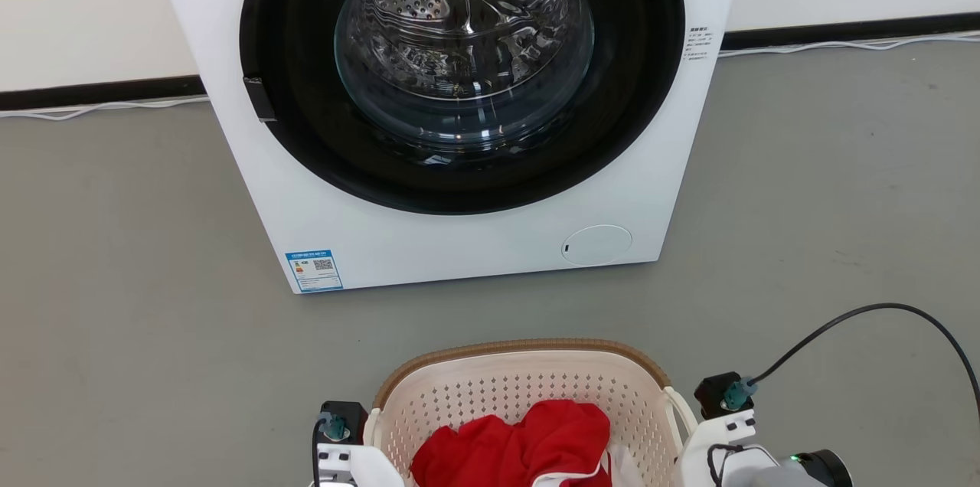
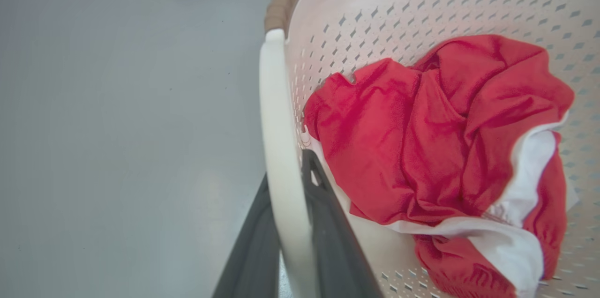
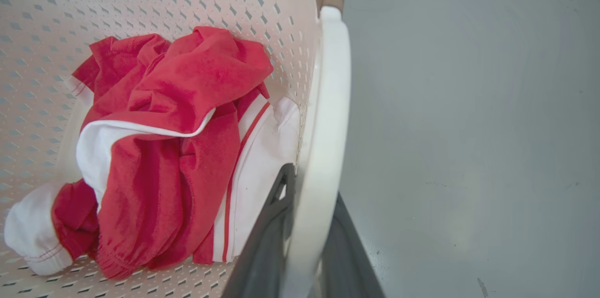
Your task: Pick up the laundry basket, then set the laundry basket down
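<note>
Two pincers share one load. My left gripper [image 2: 287, 167] is clamped across the left white loop handle [image 2: 276, 115] of the small cream-white perforated plastic laundry basket [image 1: 528, 353] with its brown woven-look rim. My right gripper [image 3: 311, 181] pinches the opposite handle [image 3: 333, 101] likewise, one dark finger inside the wall and one outside. Gripping both sides should hold it level, so the crumpled red-and-white garment [image 1: 528, 441] will not spill. The basket sits between my wrists, before the white front-loading washing machine [image 1: 459, 234] on the grey floor [image 1: 115, 280]. Whether it is off the floor, I cannot tell.
</note>
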{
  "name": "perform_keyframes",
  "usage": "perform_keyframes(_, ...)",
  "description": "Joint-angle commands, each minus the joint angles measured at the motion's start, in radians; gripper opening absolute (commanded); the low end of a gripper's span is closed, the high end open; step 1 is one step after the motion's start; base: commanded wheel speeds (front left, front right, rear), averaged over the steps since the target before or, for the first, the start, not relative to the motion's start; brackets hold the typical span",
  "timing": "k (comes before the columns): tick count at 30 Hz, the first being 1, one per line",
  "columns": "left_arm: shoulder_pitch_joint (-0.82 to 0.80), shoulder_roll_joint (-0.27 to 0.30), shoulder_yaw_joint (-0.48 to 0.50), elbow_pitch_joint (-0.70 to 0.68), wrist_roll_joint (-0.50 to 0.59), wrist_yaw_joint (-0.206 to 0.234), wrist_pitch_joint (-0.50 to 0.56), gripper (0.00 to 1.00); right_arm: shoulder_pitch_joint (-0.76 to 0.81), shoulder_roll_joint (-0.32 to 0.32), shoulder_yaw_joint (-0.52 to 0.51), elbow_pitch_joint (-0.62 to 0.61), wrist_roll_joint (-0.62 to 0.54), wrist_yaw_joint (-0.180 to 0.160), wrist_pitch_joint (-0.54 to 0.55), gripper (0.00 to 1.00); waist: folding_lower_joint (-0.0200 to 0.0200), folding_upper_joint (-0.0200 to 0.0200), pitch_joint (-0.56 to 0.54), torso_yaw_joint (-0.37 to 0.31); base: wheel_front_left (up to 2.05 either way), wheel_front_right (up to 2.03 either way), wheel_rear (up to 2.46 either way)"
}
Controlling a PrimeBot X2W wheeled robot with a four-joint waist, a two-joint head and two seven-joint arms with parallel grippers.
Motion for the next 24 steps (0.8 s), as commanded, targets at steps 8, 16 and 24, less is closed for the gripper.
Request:
perform_keyframes(8,-0.04,0.007,0.0,-0.005,-0.016,-0.007,-0.024,0.0,-0.04,0.019,0.038,-0.012,0.028,0.008,-0.013,0.0,0.0,0.0,-0.001,0.002,0.0,0.0,0.0)
perform_keyframes(16,-0.041,0.007,-0.007,-0.003,-0.024,-0.008,-0.027,0.0,-0.045,0.019,0.05,-0.005,0.038,0.008,-0.017,0.0,0.0,0.0,-0.002,0.0,0.0,0.0,0.0)
perform_keyframes(24,-0.044,0.007,-0.015,-0.006,-0.031,-0.006,-0.024,0.0,-0.049,0.019,0.06,-0.001,0.049,0.008,-0.02,0.0,0.0,0.0,-0.002,0.001,0.0,0.0,0.0)
